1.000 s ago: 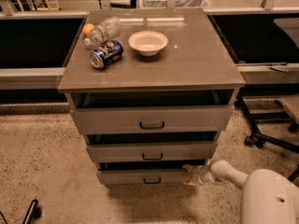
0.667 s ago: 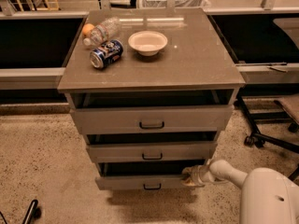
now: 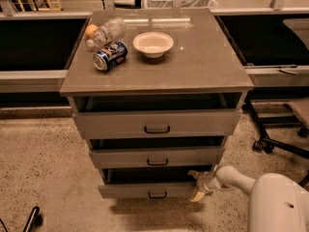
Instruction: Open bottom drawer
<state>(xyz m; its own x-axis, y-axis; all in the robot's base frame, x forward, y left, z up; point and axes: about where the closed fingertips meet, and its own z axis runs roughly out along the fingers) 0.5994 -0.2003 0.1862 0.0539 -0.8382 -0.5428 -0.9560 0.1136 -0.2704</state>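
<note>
I see bottom drawer [image 3: 140, 190] partly out. Gripper [image 3: 197, 185] at its right end; it holds nothing. More pulling left, I think.

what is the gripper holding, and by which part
Nothing: the gripper is at the right front end of the bottom drawer, not at its handle.

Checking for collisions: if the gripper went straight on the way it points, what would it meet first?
The gripper, low at the right of the cabinet, points left at the right end of the bottom drawer, so probably that drawer front first; depth is unclear.
</note>
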